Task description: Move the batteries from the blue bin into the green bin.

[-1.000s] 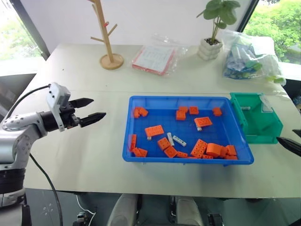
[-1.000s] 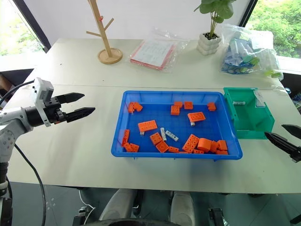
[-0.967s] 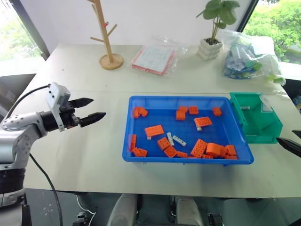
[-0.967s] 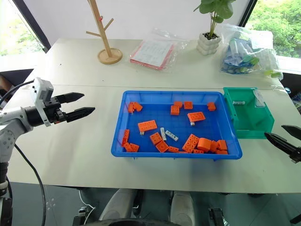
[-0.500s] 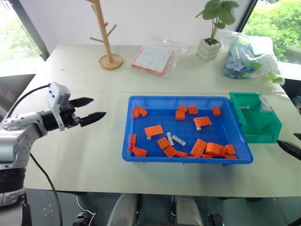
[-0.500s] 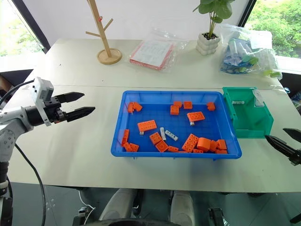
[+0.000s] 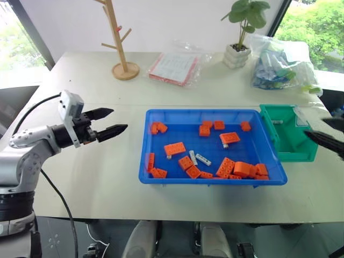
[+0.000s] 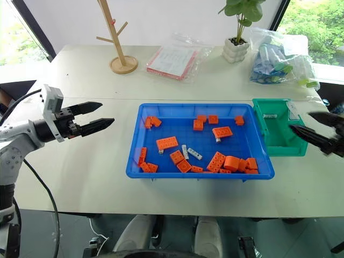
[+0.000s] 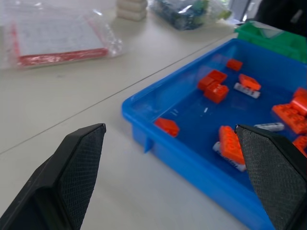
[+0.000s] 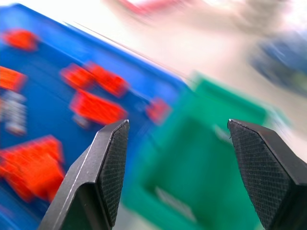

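While the left end effector (image 7: 109, 122) has come only a little closer to the blue bin (image 7: 161, 177), staying over the bare bench (image 7: 97, 177) with its two fingers apart and nothing between them, the bigger change is on the other side. Batteries (image 7: 203, 159) lie untouched in the blue bin among the orange bricks (image 7: 176, 149): two near the middle, one at the end of a brick to the left of them, and one beside a brick farther back. One small silver-white piece already lies at the back of the green bin (image 7: 285, 149); it looks like a battery. The right end effector (image 8: 317, 131), which a second ago was just right of the green bin's front corner, has risen and swung inward, and it now hovers at the green bin's right side, fingers apart and empty. I judge that no battery is being carried now, so the next pick from the blue bin is not yet begun.
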### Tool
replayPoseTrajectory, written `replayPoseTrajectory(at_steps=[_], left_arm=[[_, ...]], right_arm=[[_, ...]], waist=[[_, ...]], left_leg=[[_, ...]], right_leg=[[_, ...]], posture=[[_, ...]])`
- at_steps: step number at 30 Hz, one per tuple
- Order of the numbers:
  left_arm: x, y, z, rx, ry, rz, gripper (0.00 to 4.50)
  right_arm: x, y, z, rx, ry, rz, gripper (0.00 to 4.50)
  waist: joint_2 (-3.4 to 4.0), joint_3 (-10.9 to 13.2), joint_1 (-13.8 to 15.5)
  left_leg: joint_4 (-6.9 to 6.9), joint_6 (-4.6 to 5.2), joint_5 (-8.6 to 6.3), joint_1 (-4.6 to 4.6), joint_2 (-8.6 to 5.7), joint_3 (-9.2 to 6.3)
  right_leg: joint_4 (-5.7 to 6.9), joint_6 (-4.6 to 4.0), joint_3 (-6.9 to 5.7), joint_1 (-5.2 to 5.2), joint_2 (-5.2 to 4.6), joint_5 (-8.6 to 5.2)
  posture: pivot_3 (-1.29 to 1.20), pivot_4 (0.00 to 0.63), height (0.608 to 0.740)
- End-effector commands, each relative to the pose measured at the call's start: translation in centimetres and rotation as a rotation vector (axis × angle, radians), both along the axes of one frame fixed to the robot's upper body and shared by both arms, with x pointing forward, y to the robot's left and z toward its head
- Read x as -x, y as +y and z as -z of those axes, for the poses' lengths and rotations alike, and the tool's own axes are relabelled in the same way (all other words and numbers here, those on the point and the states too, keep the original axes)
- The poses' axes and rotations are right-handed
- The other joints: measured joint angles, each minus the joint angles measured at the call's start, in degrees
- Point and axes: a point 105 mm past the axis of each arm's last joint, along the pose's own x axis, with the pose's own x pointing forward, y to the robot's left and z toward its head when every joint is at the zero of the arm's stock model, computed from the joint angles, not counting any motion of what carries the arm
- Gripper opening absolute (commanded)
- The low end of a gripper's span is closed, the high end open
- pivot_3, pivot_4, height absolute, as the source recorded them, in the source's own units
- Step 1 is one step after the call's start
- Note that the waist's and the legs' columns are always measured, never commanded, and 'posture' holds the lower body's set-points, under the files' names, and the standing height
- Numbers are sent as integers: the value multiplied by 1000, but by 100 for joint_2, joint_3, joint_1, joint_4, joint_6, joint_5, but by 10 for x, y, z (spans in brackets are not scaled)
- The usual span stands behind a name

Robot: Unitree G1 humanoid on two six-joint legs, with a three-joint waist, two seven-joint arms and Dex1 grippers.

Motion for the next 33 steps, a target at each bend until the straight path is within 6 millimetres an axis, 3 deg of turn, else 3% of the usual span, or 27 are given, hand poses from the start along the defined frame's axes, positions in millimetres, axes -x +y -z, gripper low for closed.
replayPoseTrajectory(at_steps=[1,6,11,17,22,33], left_arm=[[13,-13,-18,-37,-41,122,4500],[31,-24,-17,-141,-29,274,4500],[28,-22,-18,-165,-48,257,4500],[41,-26,-15,-211,-41,310,4500],[47,-29,-18,-205,-49,308,4500],[52,-30,-17,-196,-44,292,4500]], right_arm=[[-13,49,-5,22,-12,-197,4457],[-39,127,11,65,-6,-462,4457],[-51,184,52,186,41,-678,4457],[-58,216,87,360,65,-858,4457],[-65,235,94,413,52,-924,4457],[-75,250,113,451,54,-921,4457]], waist=[[-3,2,-10],[-10,9,-71],[-20,15,-136],[-25,21,-180],[-25,21,-254],[-26,21,-287]], left_leg=[[0,0,0,-2,-1,1],[-2,0,0,-12,-6,4],[-2,2,1,-22,-15,3],[0,1,2,-22,-18,4],[0,-26,19,-16,-16,-6],[0,-40,27,11,-14,-7]], right_leg=[[0,0,0,-2,-1,0],[-4,0,1,-12,-1,0],[-2,12,0,-21,-2,3],[5,25,0,-24,-1,11],[25,23,1,-27,5,11],[87,15,14,-36,10,7]], posture=[[0,150,692],[0,150,692],[0,150,692],[0,150,692],[0,150,692],[0,150,692]])
